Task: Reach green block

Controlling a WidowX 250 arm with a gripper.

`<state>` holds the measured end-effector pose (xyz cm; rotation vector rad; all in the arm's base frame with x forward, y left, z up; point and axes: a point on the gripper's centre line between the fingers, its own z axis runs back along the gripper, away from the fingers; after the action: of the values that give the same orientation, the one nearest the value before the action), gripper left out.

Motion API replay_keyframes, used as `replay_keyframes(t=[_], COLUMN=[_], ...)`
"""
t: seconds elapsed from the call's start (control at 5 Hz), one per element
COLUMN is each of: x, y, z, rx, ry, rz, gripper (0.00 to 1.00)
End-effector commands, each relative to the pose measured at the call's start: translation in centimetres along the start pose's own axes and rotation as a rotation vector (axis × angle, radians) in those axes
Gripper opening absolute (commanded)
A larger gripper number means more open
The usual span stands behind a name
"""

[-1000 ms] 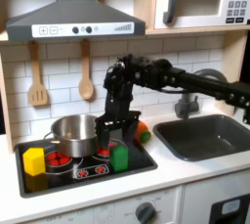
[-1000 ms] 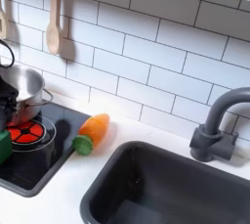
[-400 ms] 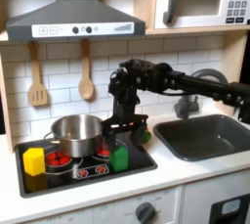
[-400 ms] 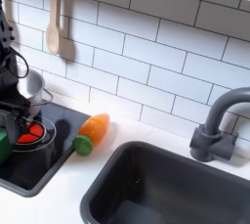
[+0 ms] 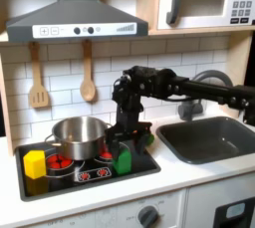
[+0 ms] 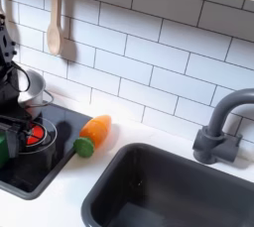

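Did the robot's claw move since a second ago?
Yes. In the first exterior view the gripper has come down closer to the green block, measured against the steel pot.

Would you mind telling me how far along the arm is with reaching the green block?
Done: the claw is down at the stovetop, directly above the green block, beside the steel pot. In hand: the final approach; whether the fingers touch the block cannot be told from either exterior view. Left: lowering the open fingers around the block. The yellow block sits apart.

Black WidowX arm [image 5: 174, 85], boxy jointed segments, matte black links, dark claw [image 5: 122, 144], thin black fingers
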<state>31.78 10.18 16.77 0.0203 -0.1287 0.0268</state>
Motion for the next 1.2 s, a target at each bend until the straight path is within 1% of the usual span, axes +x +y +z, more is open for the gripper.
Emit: replay_keyframes(t=[0.0, 0.4, 0.6, 0.8, 1.0], x=[0.0, 0.1, 0.1, 0.1, 0.4], y=[0.2, 0.5, 0.3, 0.5, 0.4], z=[-1.2, -2.9, -3.5, -3.8, -3.4], rx=[0.013, 0.03, 0.028, 0.024, 0.027], ry=[0.036, 0.085, 0.103, 0.115, 0.098], rz=[0.016, 0.042, 0.033, 0.045, 0.039], gripper=[1.0, 1.0, 1.0, 1.0, 1.0])
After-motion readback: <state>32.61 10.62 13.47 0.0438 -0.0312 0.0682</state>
